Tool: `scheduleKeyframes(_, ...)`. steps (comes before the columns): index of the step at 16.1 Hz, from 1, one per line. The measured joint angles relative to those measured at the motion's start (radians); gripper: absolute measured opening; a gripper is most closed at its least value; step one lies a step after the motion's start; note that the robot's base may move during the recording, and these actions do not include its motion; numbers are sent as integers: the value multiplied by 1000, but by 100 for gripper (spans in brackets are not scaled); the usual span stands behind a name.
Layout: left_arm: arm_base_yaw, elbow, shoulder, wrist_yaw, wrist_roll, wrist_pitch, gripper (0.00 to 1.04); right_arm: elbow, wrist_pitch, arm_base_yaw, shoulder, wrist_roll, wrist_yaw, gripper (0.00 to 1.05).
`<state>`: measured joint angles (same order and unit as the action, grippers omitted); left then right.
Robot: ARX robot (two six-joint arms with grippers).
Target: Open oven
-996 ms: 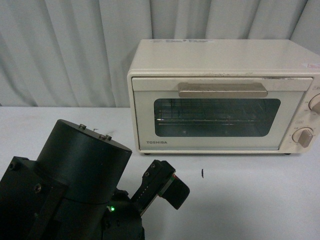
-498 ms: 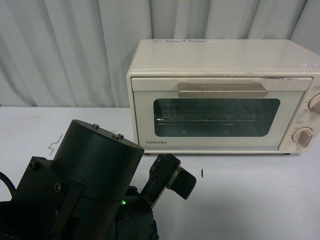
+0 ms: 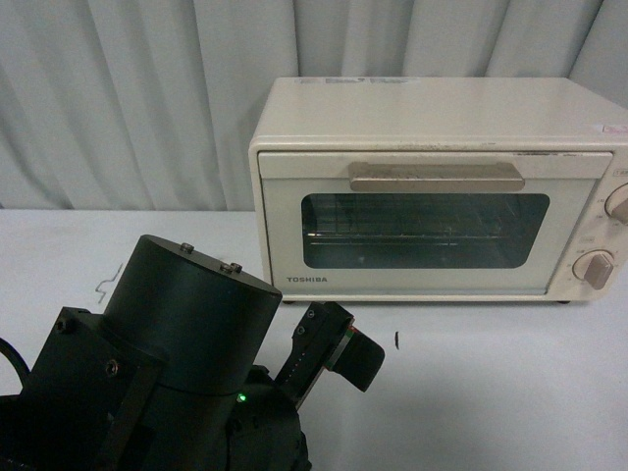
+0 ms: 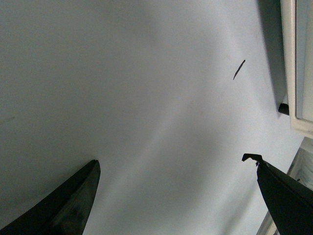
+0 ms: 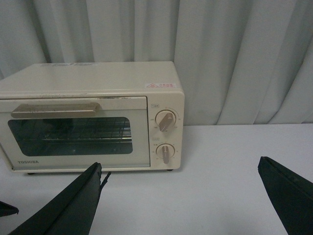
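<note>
- The left arm [image 3: 186, 334] is holding still, having earlier moved higher and nearer the oven [image 3: 432, 118].
- Bench [image 3: 491, 392]: bare white room lies in front of the oven, probably enough for a door that drops forward.
- The oven sits at the back of the bench against the curtain [image 3: 128, 98], door [image 3: 285, 235] shut. It looks rigid but light, so a hard pull may drag it.
- Its glass window [image 3: 422, 231] is fragile and best avoided.
- The bar handle [image 3: 437, 177] along the door's top looks stiff — the likely hold.
- Left claw [image 4: 176, 200]: spread wide, empty, low over the bench.
- Right claw [image 5: 178, 200]: also spread, empty, well back.
</note>
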<state>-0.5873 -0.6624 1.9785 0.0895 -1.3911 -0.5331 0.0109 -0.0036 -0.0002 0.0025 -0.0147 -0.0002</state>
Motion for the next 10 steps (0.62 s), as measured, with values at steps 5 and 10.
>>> scheduleKeyframes(5,0,0,0,0,0,0,98,0,0,0,0,0,0,98)
scheduleKeyframes(10,0,0,0,0,0,0,98,0,0,0,0,0,0,98)
